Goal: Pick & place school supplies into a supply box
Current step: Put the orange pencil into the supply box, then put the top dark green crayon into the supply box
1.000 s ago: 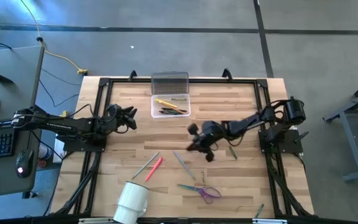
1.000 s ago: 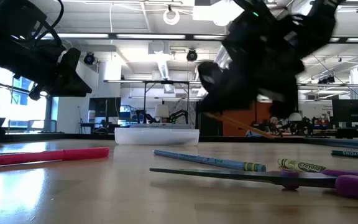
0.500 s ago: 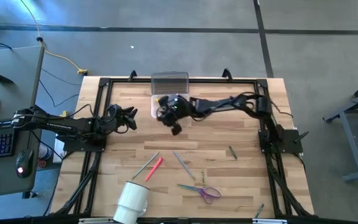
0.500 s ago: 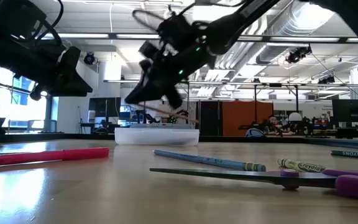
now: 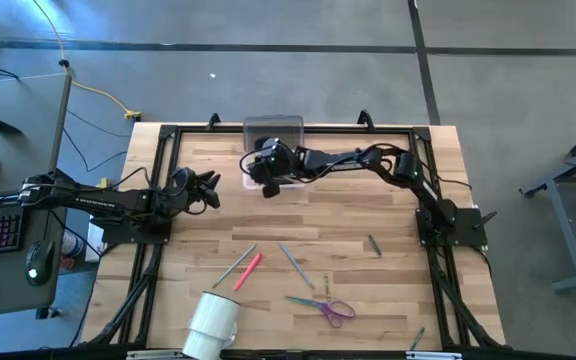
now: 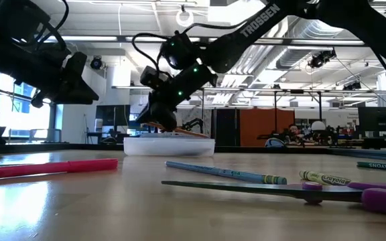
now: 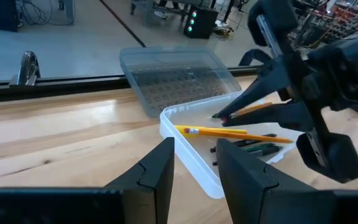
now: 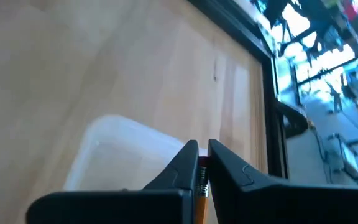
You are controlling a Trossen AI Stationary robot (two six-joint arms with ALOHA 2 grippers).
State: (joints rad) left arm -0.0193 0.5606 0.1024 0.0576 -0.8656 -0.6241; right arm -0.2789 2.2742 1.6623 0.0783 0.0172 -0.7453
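The right claw (image 5: 268,172) hangs directly over the small clear plastic supply box (image 5: 250,172) at the wooden bench's (image 5: 348,215) far edge, clamped on an orange pencil (image 7: 253,109). The pencil's long axis runs roughly along the box, tip tilted down toward the pencils already inside. The left claw (image 5: 211,189) waits parted, near the box's left.

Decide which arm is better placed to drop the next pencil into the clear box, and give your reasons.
The right. Its gripper hangs over the open box with an orange pencil pinched between its fingers. The left gripper waits at the table's left side, holding nothing.

A white cup (image 5: 212,322) lies on its side at the wooden table's (image 5: 348,210) near edge.
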